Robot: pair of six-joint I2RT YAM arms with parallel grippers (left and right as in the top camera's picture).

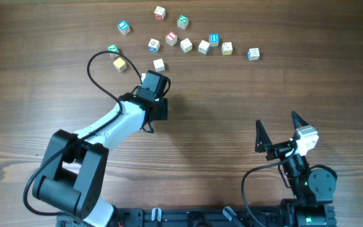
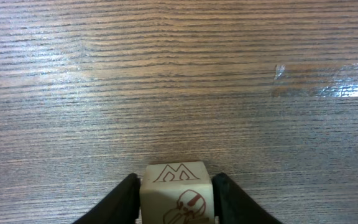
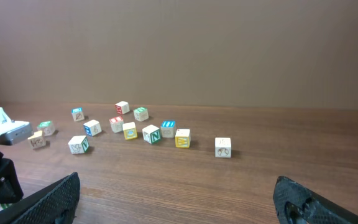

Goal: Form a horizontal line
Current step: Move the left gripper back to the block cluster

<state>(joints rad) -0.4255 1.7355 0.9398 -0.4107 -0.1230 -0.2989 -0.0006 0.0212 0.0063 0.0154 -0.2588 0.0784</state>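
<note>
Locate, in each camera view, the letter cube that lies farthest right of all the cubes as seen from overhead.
Overhead: the end cube lies upper right of centre, a little apart from the others.
Left wrist: not in it.
Right wrist: the end cube is the rightmost cube, just right of centre.
Shared landmark: the pale yellow cube, its nearest neighbour on the left in both views.

Dark wood-grain desk (image 1: 244, 94), plain brown wall (image 3: 229, 50) behind it. Loose cubes up the far side: blue-faced cube (image 1: 124, 26), green-faced cube (image 1: 182, 22), red-faced cube (image 1: 171, 38).
</note>
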